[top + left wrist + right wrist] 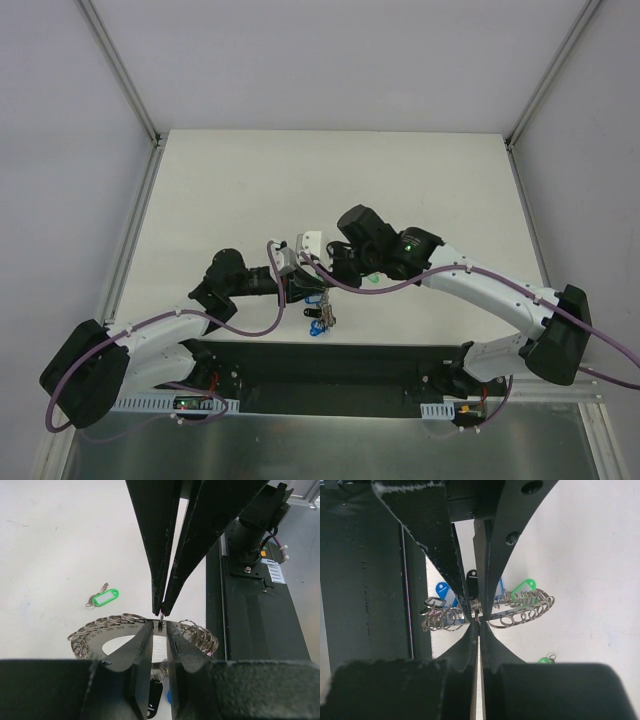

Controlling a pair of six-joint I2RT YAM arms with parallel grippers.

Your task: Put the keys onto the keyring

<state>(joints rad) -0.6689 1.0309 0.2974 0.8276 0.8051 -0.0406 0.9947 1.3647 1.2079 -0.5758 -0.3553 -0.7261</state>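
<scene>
Keyring [112,631]: likely stiff, light, slippery metal, best taken at its bare rim, where left pincer [160,627] is still closing on it; right pincer [162,611], shut, meets it from twelve o'clock.

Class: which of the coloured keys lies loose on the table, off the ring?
The green key lying alone on the table, apart from the keyring; the blue key, black key and second green key sit at the ring.

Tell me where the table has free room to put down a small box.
Free: the far half of the table, up to its back edge. Crowded: the near middle, where the left gripper and right gripper meet at the keyring, with a green key lying beside.
</scene>
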